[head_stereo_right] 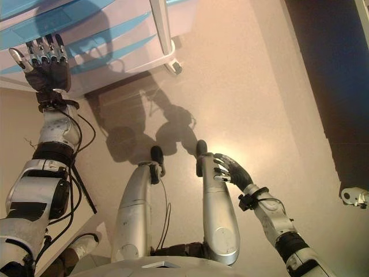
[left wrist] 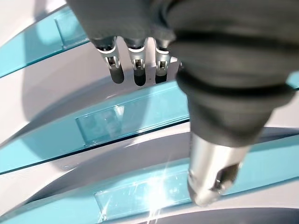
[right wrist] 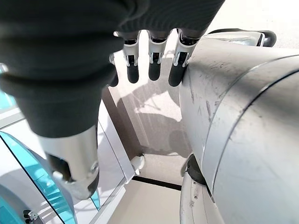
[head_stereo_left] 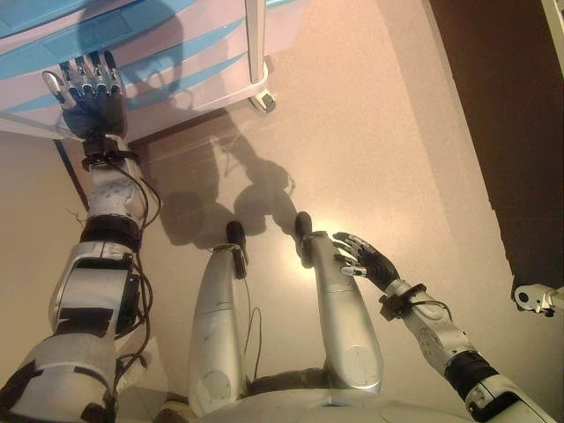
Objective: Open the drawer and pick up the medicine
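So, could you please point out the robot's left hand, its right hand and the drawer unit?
left hand [head_stereo_left: 91, 97]: left eye view, back of the hand.
right hand [head_stereo_left: 366, 257]: left eye view, dark cover.
drawer unit [head_stereo_left: 198, 66]: left eye view, blue-fronted drawer face.

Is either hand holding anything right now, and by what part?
Nothing is held. The left hand is open in front of the drawers; the right hand hangs open, low beside the robot.

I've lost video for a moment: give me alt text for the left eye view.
The robot's left hand, fingers straight and holding nothing, reaches up against the white plastic drawer unit with translucent blue fronts, all its visible drawers closed. The right hand hangs low over the beige floor, also holding nothing; no medicine shows.
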Controlling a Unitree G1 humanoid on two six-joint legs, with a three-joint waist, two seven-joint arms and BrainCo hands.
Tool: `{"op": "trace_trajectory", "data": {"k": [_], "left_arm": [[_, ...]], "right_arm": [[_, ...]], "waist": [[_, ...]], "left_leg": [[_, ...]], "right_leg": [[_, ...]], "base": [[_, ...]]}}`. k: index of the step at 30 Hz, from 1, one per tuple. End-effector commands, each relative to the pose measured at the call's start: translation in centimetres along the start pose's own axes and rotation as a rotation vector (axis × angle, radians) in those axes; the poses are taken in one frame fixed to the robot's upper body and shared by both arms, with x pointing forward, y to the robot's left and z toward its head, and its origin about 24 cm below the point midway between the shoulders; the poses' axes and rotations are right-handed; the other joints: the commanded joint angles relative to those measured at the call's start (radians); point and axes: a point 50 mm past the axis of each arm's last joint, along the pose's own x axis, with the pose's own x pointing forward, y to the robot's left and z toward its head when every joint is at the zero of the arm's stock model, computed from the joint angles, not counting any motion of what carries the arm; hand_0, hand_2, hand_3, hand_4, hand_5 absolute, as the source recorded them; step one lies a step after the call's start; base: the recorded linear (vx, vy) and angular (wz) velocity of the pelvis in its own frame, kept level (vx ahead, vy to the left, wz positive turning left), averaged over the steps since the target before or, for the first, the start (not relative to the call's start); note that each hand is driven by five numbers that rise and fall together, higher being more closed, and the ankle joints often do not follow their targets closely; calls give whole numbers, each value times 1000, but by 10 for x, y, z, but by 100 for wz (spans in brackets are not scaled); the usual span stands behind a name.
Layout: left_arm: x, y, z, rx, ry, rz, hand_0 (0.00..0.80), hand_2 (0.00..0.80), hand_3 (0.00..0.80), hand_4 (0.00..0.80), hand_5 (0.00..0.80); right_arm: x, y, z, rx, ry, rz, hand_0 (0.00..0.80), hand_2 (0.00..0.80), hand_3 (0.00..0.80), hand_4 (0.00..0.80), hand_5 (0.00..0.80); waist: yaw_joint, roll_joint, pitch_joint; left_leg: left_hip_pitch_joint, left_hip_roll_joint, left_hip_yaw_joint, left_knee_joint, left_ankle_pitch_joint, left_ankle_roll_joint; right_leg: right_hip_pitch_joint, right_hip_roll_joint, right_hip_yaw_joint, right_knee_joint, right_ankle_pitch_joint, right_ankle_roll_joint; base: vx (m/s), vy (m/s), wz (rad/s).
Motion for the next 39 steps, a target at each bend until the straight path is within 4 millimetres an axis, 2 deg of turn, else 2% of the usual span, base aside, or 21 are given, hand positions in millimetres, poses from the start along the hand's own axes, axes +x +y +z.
{"op": "trace_trajectory", "data": {"k": [1,9,21,32,39], "left_arm": [[49,-112,10,-33,-116,-546,800,800,800,800,800],[50,-115,7,-44,-89,-572,800,800,800,800,800],[41,-95,8,-53,-58,-535,800,800,800,800,800],[12,-43,14,-73,-3,-420,800,800,800,800,800],[-24,-2,19,-88,23,-315,800,800,800,800,800]], "right_arm": [[-37,7,-49,33,207,19,0,0,0,0,0],[-37,7,-50,35,208,19,0,0,0,0,0],[-37,10,-51,30,210,31,0,0,0,0,0],[-32,17,-52,36,204,46,0,0,0,0,0],[-29,24,-51,42,188,52,0,0,0,0,0]], "waist": [[14,43,-46],[16,43,-46],[23,44,-46],[41,36,-46],[59,28,-46]], "left_leg": [[103,-59,102,-182,-43,64],[123,-57,104,-194,-38,60],[160,-61,99,-208,-33,53],[206,-66,78,-225,-24,41],[243,-61,59,-245,-12,33]], "right_leg": [[19,17,-29,-6,-4,4],[40,12,-34,-17,-6,4],[81,6,-43,-23,-16,1],[140,9,-62,-33,-29,-2],[185,12,-82,-43,-37,-6]], "base": [[0,0,0],[0,0,0],[-1,-3,0],[-16,-55,0],[-23,-75,6]]}}
